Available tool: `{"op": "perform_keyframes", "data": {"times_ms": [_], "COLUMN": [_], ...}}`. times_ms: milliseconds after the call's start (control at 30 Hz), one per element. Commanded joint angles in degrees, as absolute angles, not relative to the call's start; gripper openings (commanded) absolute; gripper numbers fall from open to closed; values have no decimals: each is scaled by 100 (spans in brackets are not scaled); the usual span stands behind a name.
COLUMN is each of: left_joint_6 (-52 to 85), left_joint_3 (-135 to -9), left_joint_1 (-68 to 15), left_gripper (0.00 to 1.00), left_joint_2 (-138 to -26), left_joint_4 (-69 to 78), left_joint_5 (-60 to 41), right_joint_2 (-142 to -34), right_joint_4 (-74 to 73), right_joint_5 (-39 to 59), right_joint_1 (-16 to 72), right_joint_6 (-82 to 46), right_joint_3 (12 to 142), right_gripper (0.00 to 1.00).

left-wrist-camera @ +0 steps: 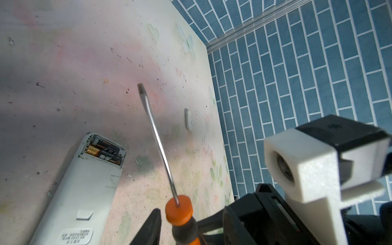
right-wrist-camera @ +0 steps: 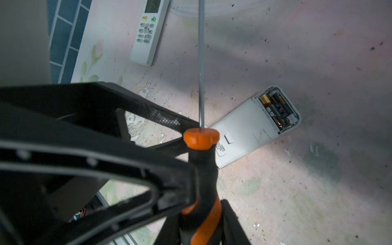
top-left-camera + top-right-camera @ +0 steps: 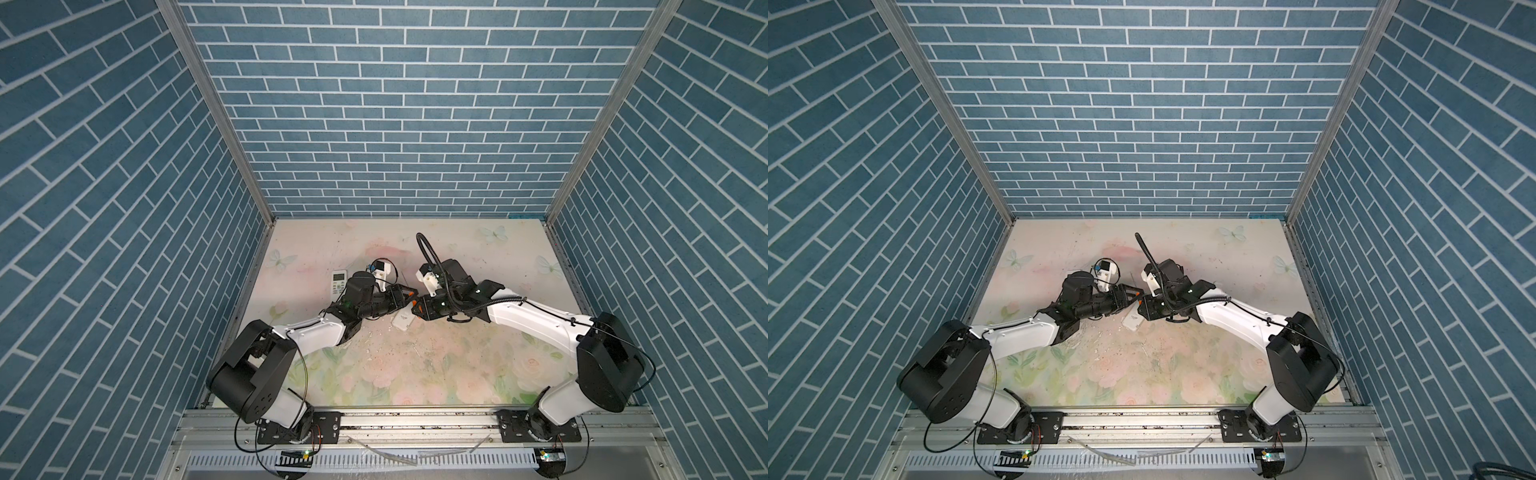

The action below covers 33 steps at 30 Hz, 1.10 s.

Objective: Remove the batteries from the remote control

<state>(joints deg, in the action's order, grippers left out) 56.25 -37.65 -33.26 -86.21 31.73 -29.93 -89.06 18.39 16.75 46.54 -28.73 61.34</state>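
Blue brick-patterned walls (image 3: 395,124) enclose a floral worktop (image 3: 457,365). At its middle the right claw (image 2: 203,231) is clamped on the handle of a screwdriver (image 1: 161,152), and the left claw (image 1: 180,231) stands apart around it. Near them lies the remote control (image 1: 84,186), back up. Its open compartment (image 1: 84,140) holds two batteries (image 1: 106,151) marked "南孚". The remote's label (image 1: 76,235) is unreadable.

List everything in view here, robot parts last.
screwdriver: one, orange-and-black handle, steel shaft, held above the table
face-down remote: one, white, mid-table, battery compartment open
batteries: two visible, black with gold ends, in that compartment
face-up remote: one, white, toward the left wall
small cover: one, white, loose on the table
table: one, pale floral
walls: three, blue brick
left gripper: one, black, at the screwdriver handle
right gripper: one, black, closed on the handle
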Motion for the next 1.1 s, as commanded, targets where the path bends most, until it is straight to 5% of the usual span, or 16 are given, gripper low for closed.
{"op": "perform_keyframes", "data": {"times_ms": [0,533,867,967,1067], "left_joint_6": [5502,5577,5440,5536,5779], "left_joint_3": [-3973,-4218,-4312,-4316,-4317], "left_joint_1": [-3358,-3357,-3345,-3310,-3247], "left_gripper": [48,34,0,0,0], "left_joint_2": [-8711,-8991,-8978,-9014,-9055], "left_joint_4": [3305,3518,3286,3388,3640], "left_joint_5": [-2920,-2958,-2892,-2929,-2984], "right_joint_2": [-8791,-8574,-8519,-8455,-8421], "right_joint_4": [1662,1512,1607,1620,1626], "right_joint_5": [1767,1673,1609,1527,1424], "right_joint_1": [4702,4711,4711,4711,4713], "right_joint_6": [-3041,-3146,-3140,-3138,-3164], "right_joint_3": [6320,6134,6163,6196,6247], "right_gripper": [5,3,3,8,24]}}
